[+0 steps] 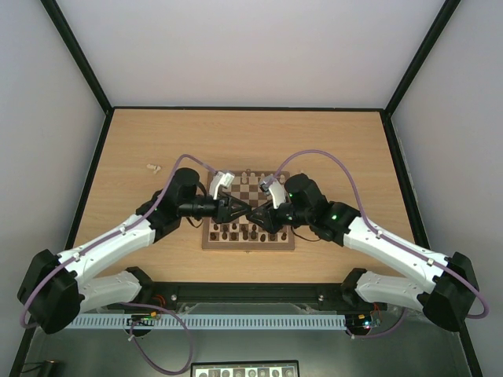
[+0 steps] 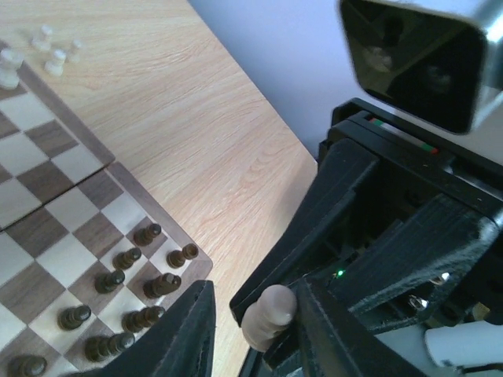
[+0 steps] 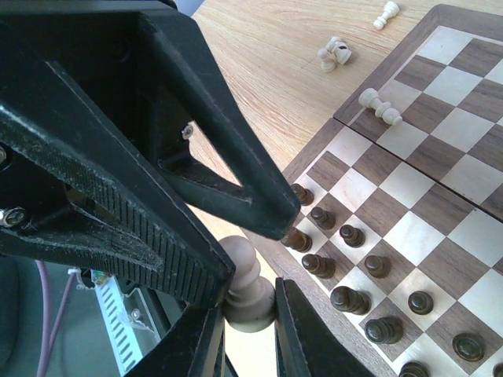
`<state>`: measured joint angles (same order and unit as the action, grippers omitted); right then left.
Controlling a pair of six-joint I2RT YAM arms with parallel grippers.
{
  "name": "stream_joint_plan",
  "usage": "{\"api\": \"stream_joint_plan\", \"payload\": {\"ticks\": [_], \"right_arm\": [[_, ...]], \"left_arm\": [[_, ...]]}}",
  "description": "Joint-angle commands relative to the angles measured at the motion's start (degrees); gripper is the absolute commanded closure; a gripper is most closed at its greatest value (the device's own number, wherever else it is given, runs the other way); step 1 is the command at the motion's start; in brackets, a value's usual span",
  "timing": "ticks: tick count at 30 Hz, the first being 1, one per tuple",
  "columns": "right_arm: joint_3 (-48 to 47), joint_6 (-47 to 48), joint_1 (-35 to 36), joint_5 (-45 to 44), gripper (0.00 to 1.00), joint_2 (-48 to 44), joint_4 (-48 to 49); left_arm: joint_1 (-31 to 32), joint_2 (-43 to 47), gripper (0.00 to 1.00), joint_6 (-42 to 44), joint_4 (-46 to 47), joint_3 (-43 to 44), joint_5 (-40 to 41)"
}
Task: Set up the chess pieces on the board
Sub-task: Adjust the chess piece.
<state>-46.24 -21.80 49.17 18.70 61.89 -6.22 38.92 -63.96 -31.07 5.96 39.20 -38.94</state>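
**Pale pawn held between the two grippers over the middle of the board**

Closest to me, my right gripper (image 3: 245, 314) is clamped on the base of a pale pawn (image 3: 242, 271). The pawn's long axis runs away from the right wrist camera, with its rounded head pointing at the left gripper (image 1: 244, 210). The left gripper's jaws stand apart on either side of that head, and I cannot tell whether they touch it. From above, the two grippers hide the pawn completely.

Below them, dark chessmen (image 3: 350, 300) stand upright on the near rows of the board (image 1: 236, 246). Farther off, one pale chessman (image 3: 380, 107) lies on its side on the squares. Past the board's edge, loose pale chessmen (image 3: 335, 53) lie on the bench (image 1: 157, 133), too small to identify.
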Motion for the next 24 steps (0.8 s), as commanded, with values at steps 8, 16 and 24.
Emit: {"api": "stream_joint_plan", "payload": {"ticks": [8, 16, 24], "right_arm": [[-1.2, 0.4, 0.4, 0.6, 0.93, 0.3, -0.1], [-1.8, -0.3, 0.4, -0.3, 0.68, -0.2, -1.2], [-3.4, -2.0, 0.3, -11.3, 0.31, -2.9, -7.9]], "left_arm": [[0.6, -1.1, 0.89, 0.5, 2.0, 1.0, -0.1], [0.7, -2.0, 0.96, 1.2, 1.2, 1.9, 4.8], [0.5, -5.6, 0.98, 2.4, 2.6, 3.8, 11.7]]}}
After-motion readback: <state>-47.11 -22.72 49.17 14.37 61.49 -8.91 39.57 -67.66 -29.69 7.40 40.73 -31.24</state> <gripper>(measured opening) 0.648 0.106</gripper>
